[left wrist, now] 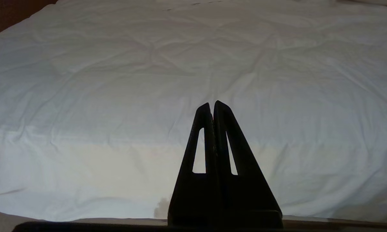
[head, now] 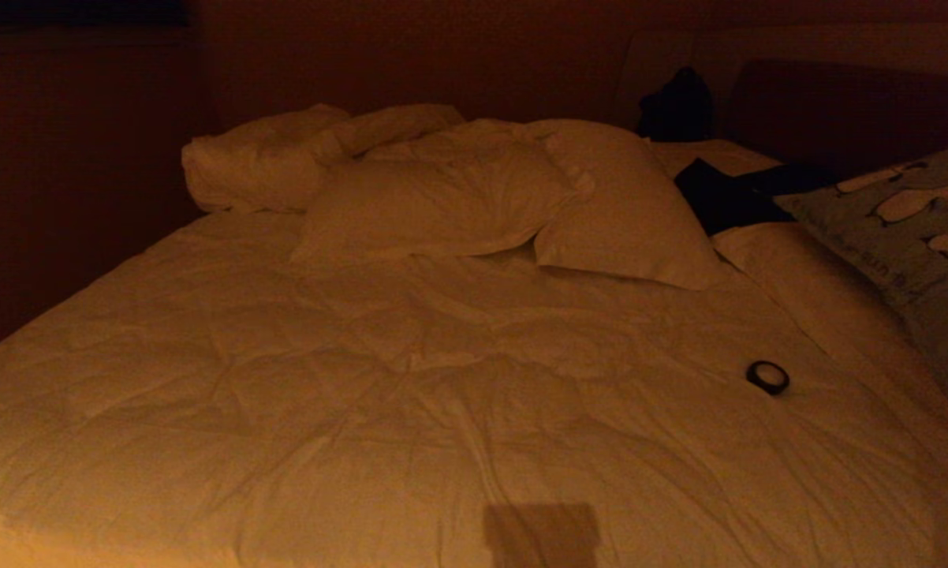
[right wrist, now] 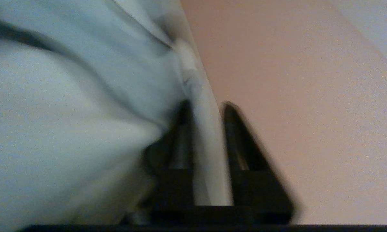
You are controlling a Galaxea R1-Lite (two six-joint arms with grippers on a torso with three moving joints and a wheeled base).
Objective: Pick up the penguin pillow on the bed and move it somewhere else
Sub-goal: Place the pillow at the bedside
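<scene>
Looking across the bed, we see its wrinkled cream duvet filling nearly the whole head view, with a dark wall beyond the left edge and a dark headboard at the far right corner. Most of the duvet's middle and near edge lies bare, leaving wide room there. Two plain white pillows lean together along the far edge, a bunched roll of bedding beside them at the far left corner. The penguin pillow rests on the right edge, partly out of view. Dark cloth lies between it and the white pillows. A small black ring sits on the duvet near the right edge.

Our left gripper hangs above the duvet with its fingers pressed together, holding nothing. Our right gripper has its fingers slightly parted with the pale pillow flange between them; we cannot tell whether it grips.
</scene>
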